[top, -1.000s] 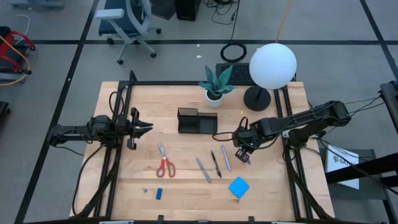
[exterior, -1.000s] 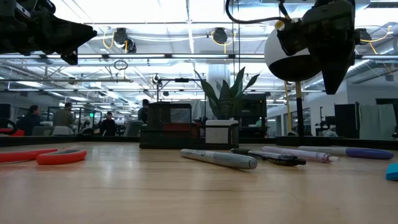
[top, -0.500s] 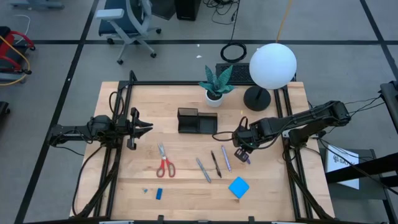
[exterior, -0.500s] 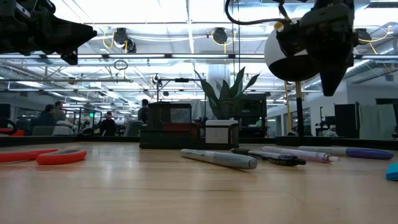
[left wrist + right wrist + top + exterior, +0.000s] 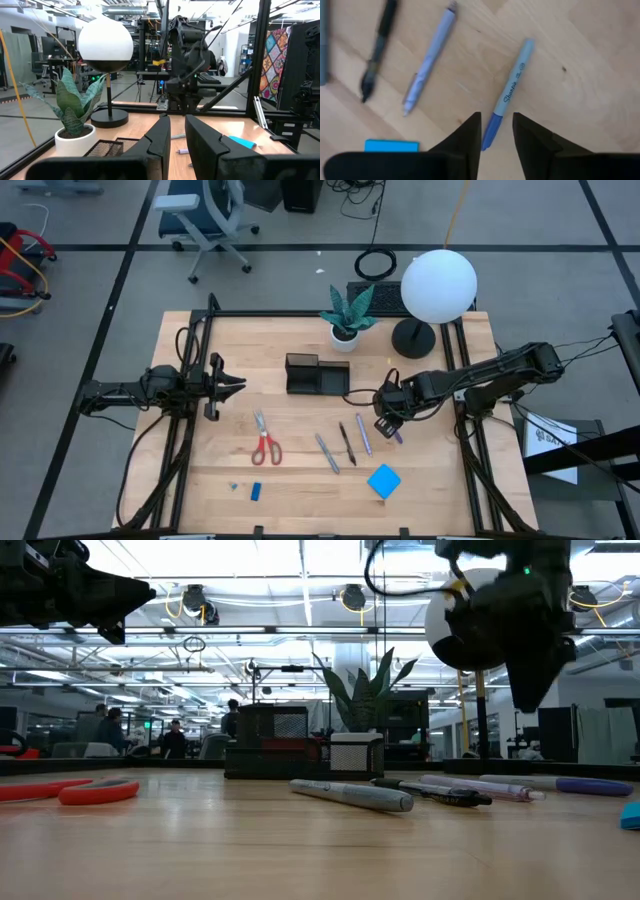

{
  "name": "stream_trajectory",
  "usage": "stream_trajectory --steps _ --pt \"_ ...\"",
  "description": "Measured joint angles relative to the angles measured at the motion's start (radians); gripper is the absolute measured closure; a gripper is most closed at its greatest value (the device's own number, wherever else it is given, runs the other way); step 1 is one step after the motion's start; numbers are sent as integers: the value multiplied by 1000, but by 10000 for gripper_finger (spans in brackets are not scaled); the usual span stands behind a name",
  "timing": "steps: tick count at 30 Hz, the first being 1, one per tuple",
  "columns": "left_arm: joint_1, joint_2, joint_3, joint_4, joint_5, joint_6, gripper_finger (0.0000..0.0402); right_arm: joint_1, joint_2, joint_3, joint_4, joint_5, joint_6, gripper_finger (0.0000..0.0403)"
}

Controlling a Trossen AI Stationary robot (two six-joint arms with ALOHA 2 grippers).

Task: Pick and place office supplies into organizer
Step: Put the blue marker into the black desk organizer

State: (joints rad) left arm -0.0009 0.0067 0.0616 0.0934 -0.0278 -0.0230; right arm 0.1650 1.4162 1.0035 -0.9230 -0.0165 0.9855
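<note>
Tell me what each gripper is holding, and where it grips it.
Nothing is held. The right gripper hangs open above the blue marker on the table; the left gripper waits empty at the left side.

The blue marker (image 5: 507, 97) has its lower end tucked behind the right gripper's fingers (image 5: 467, 135), and the blue pad (image 5: 387, 145) is mostly cut off (just an edge showing).

R tool (image 5: 496, 131) parted, pointing down; L arm idle.

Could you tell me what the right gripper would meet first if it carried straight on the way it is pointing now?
Most likely the blue marker: the right gripper points down at the table, open, with the marker's dark end showing between its fingers. How far above it hangs is unclear.
</note>
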Motion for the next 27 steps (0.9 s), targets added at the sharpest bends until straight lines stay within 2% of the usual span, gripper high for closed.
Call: stream_trajectory --steps 9,19,27 --pt "0 0 0 0 0 0 334 -16 0 -149 218 -41 46 282" --pt "0 0 0 0 0 0 334 -22 8 -161 224 -39 16 284" --pt "0 0 0 0 0 0 334 -22 81 -161 228 -43 -7 284"
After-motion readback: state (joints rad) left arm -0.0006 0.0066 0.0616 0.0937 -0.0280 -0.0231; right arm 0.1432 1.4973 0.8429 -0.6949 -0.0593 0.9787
